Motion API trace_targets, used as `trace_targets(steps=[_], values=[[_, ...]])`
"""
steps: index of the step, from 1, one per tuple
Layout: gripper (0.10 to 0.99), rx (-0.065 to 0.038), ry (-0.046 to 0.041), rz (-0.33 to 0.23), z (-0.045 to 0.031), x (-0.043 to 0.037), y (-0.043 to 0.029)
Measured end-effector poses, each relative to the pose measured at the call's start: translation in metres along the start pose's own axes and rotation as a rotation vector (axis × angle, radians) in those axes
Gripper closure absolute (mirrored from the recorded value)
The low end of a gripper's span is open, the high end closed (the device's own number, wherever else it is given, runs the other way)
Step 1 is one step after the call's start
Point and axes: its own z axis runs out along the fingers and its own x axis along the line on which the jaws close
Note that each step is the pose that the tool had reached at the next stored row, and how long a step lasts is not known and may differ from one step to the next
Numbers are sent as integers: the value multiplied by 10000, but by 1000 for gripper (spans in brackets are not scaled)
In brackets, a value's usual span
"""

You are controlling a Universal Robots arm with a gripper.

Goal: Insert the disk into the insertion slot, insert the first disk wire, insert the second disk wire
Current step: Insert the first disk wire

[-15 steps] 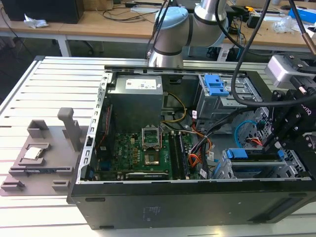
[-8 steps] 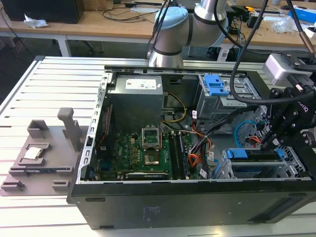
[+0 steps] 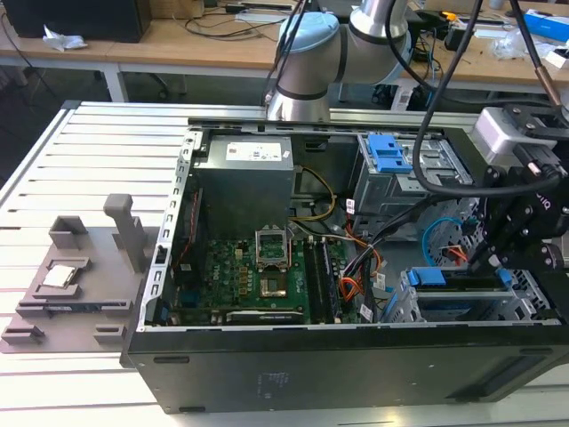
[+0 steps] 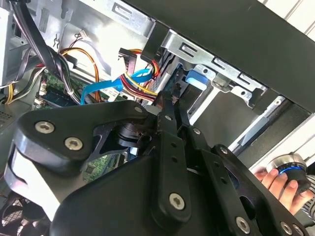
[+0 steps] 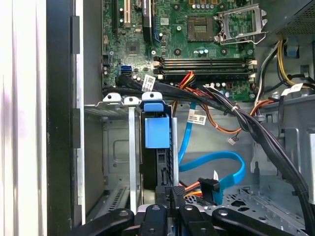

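The disk stood on edge inside the insertion slot, its blue carrier bracket facing the motherboard. The gripper hung right at the disk's near end, its fingertips drawn together. Just beside it curled a blue data cable. In the exterior view the slot sat at the computer case's right end.

Bright even light; the slatted table glares white in the first wrist view, the computer case inside shadowed
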Motion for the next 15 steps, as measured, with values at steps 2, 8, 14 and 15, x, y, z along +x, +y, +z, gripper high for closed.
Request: trace_targets(steps=[2,8,14,15], values=[[925,1,2,-2,29,0,-17],[914,-1,-29,-2,57,0,-28],[851,0,5,0,12,0,-25],[851,1,1,0,-26,1,-23]])
